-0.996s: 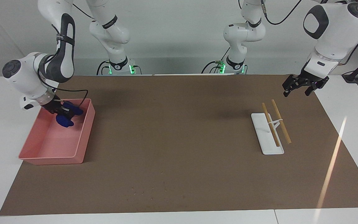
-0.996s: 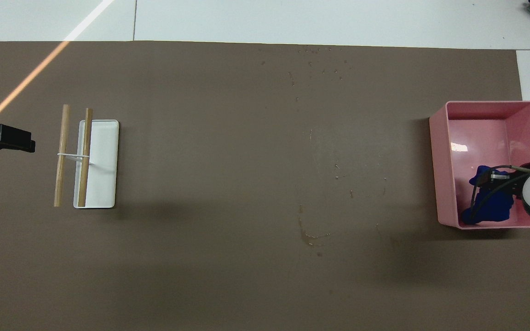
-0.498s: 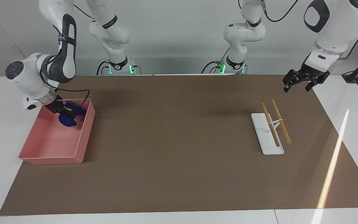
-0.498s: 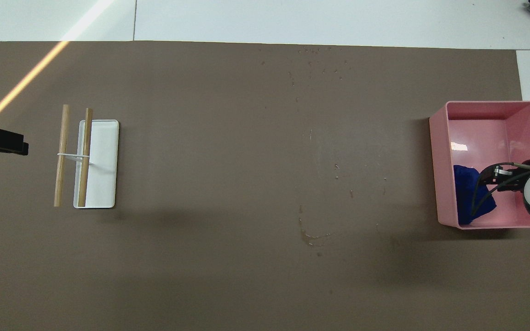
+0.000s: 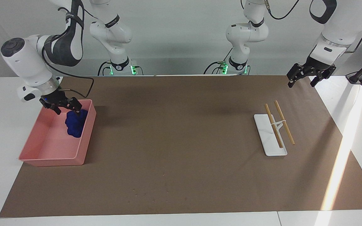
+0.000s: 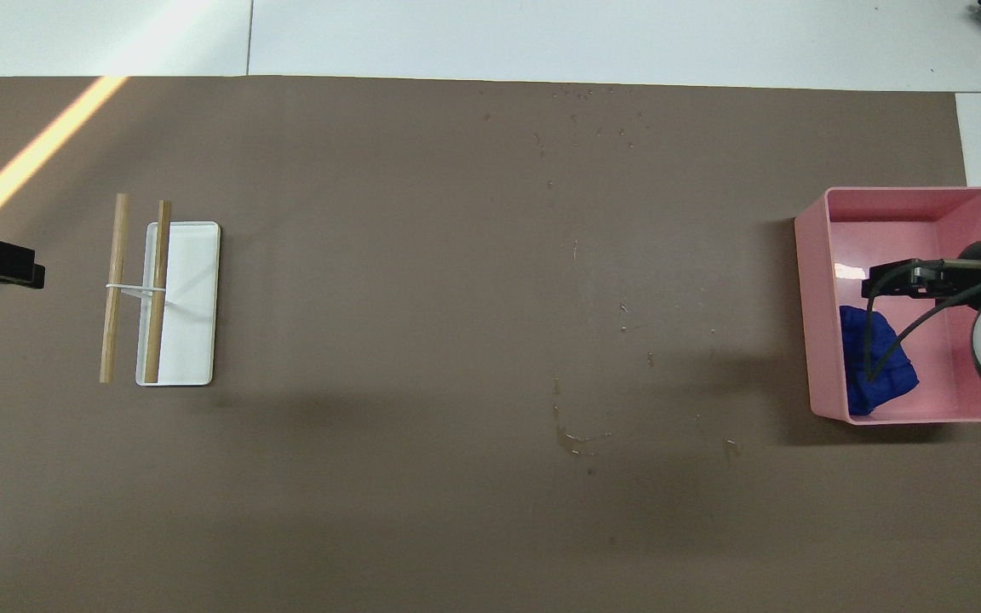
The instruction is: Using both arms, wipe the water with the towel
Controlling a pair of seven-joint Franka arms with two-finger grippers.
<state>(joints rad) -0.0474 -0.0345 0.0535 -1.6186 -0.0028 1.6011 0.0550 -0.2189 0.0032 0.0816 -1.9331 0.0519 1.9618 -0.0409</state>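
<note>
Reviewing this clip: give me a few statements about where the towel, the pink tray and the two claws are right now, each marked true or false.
1. The towel lies inside the pink tray. True.
2. The right claw grips the towel. False: it is open above the tray, with the towel lying loose below.
3. The left claw is open and holds nothing. True.
4. The two wooden sticks lie in the pink tray. False: they rest across the white tray at the left arm's end of the table.

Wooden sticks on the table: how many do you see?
2. One wooden stick lies across the white tray; the other stick is held up beside it above the brown mat. None seems hidden.
</note>
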